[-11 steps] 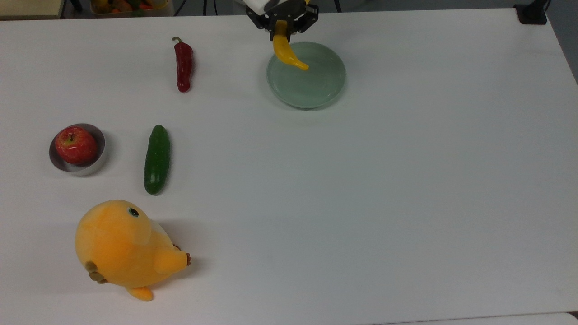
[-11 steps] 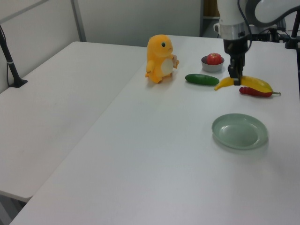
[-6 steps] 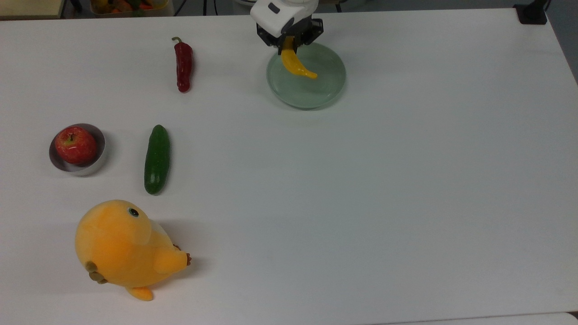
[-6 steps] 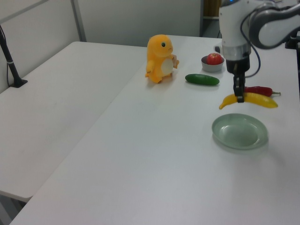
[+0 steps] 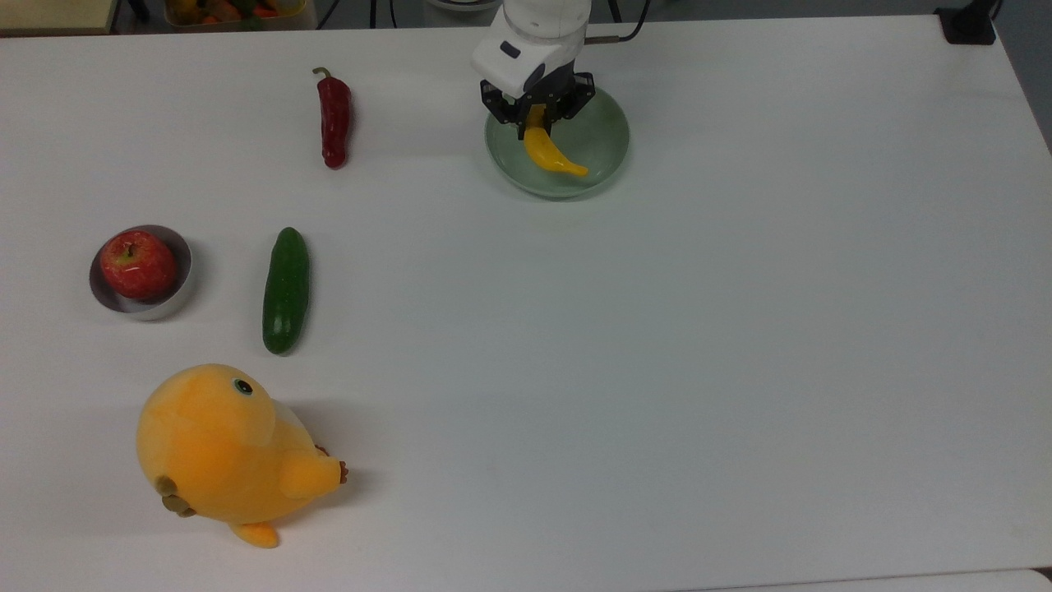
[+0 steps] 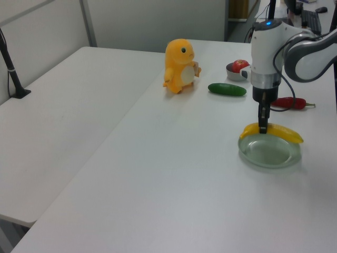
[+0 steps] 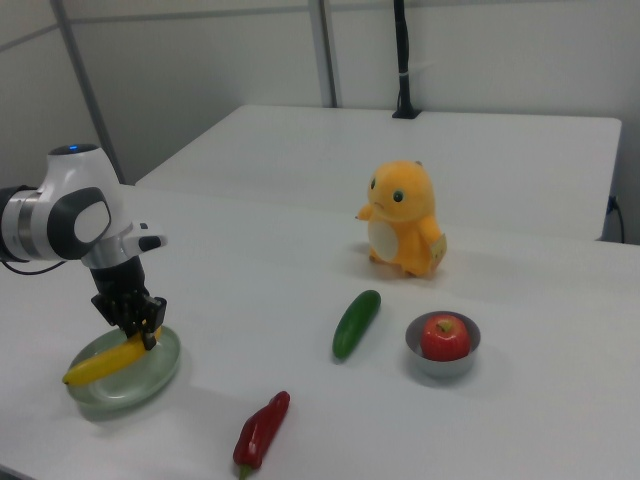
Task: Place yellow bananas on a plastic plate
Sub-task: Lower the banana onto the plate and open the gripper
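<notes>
Yellow banana (image 5: 552,155): directly over the plastic plate (image 5: 604,156), long axis spanning it.
Gripper (image 5: 536,123): pinching the banana mid-length, above the plate.

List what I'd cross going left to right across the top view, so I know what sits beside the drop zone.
Apple in the metal bowl → plush chick → cucumber → red chili pepper → gripper holding the yellow banana over the plastic plate.

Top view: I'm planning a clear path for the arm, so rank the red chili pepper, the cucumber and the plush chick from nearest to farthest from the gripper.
From the gripper:
1. Red chili pepper, to the top view's left.
2. Cucumber, lower left.
3. Plush chick, bottom left.
</notes>
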Available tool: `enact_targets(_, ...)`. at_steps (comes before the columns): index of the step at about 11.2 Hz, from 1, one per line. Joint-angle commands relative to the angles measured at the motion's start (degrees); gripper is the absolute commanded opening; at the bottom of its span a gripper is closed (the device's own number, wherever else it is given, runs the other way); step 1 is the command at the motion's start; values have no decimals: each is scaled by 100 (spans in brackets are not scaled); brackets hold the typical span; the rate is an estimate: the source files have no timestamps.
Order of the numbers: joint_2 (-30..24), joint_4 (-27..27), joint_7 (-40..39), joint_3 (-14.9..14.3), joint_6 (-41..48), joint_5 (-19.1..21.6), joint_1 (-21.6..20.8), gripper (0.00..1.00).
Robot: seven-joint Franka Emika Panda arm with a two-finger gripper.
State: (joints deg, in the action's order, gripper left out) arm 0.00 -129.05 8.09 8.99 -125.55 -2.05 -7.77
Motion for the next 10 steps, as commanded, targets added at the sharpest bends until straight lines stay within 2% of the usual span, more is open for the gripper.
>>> enact_targets(1, 149, -147, -89, -3, -329, 65, -23, 8)
enact_targets(3, 176, -147, -71, -3, -365, 65, -15, 11)
enact_targets(5, 255, -138, -36, -3, -374, 65, -6, 23)
enact_targets(8, 255, -138, -10, -3, -356, 65, 21, 43)
enact_targets(9, 255, -129, 16, -3, -330, 65, 21, 59)
enact_targets(10, 246, -121, 234, -3, -321, 65, 29, 65)
